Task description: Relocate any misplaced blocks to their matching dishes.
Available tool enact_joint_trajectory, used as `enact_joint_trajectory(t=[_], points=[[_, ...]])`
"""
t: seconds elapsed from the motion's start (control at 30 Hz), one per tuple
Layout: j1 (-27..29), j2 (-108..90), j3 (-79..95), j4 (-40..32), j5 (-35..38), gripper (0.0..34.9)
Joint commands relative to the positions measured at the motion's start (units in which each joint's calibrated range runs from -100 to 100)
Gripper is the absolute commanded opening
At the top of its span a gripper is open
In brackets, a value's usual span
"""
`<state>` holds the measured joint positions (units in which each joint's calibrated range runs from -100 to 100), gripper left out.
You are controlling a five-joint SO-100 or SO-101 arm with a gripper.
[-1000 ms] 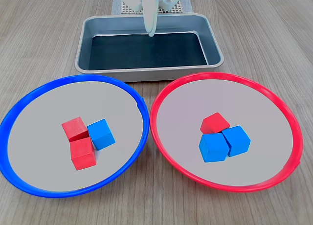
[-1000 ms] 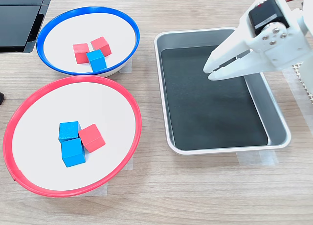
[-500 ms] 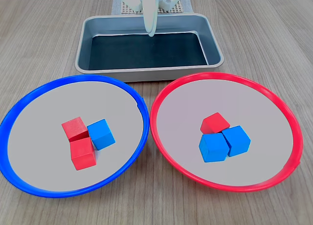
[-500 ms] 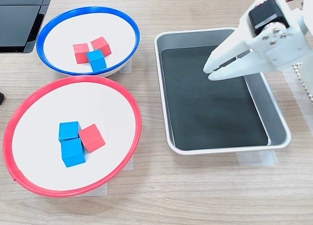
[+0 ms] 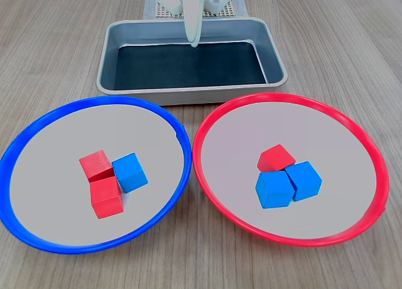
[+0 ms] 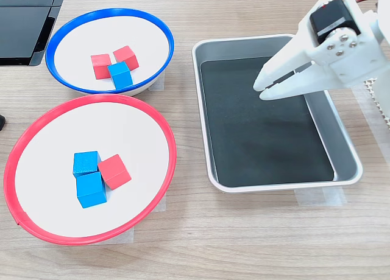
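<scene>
Two big plates share the bench point(image 5: 352, 63) with a grey tray point(image 5: 113, 47). In the first exterior view the blue plate point(image 5: 38, 138) lies at left and the red plate point(image 5: 352, 129) at right, rims nearly touching, the tray behind them. The white claw point(image 6: 263, 90) hangs over the tray's dark floor, empty, its jaws only narrowly parted, well apart from every block.

Four cubes look misplaced. On the blue plate sit two red blocks point(image 5: 105, 196), point(image 5: 96, 164) pressed together, with one blue block point(image 5: 130, 172) touching them on the first exterior view's right. On the red plate two blue blocks point(image 5: 273, 190), point(image 5: 304, 180) sit side by side, a red block point(image 5: 276, 158) touching both from behind.

Being cubes, they have no long axis; each sits turned at its own angle, so the jaws should likely line up with a pair of flat opposite faces. They look light, stiff and glossy, hence probably a little slippery; a square grip mid-height seems safest. Since neighbours touch, faces that stand free are the better hold, and a corner grip could twist a cube loose
</scene>
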<state>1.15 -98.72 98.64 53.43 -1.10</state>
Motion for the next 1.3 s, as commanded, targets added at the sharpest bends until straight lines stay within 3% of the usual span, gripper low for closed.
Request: enact_joint_trajectory(t=[0.0, 0.63, 0.77, 1.27], points=[[-0.07, -0.26, -0.46, 0.1, 0.34, 0.4], [0.03, 0.43, -0.64, -0.23, 0.44, 0.4], [0.12, 7.34, -3.37, -5.76, 2.25, 0.3], [-4.77, 65.08, -53.62, -7.33, 9.23, 0.3]])
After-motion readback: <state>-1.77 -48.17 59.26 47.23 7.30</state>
